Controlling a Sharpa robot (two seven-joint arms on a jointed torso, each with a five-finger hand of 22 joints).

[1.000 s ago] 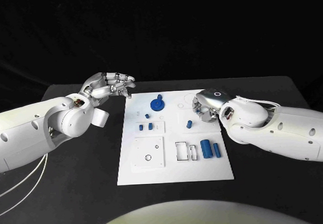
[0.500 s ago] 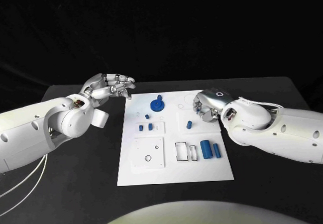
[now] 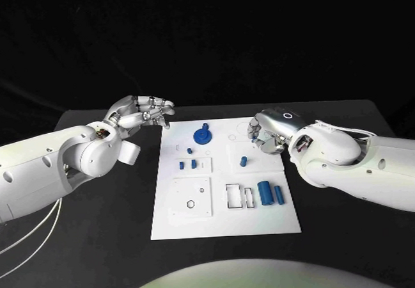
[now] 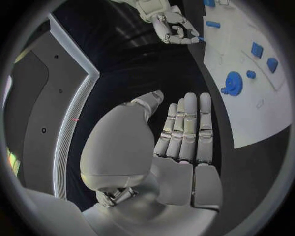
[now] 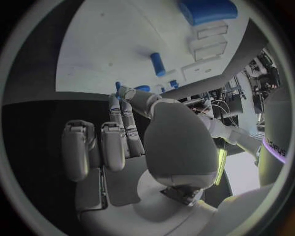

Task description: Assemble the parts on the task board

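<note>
The white task board (image 3: 225, 217) lies mid-table. On it are a round blue part (image 3: 202, 134), three small blue parts (image 3: 187, 163) left of centre, one blue part (image 3: 243, 160) further right, and two blue cylinders (image 3: 270, 192) beside rectangular slots. My right hand (image 3: 267, 132) hovers over the board's far right edge. In the right wrist view its thumb and a finger pinch a small blue part (image 5: 117, 87) above the board (image 5: 104, 44). My left hand (image 3: 141, 111) hangs off the board's far left corner, fingers loosely curled, holding nothing.
The black table (image 3: 99, 206) extends left and right of the board. My two white forearms lie over both sides of it. From the left wrist view the round blue part (image 4: 233, 82) and my right hand (image 4: 178, 29) can be seen across the board (image 4: 258, 118).
My right hand has risen from the board's right side and drawn slightly back toward the far edge, wrist turning. The left hand and the parts on the board have stayed put.
</note>
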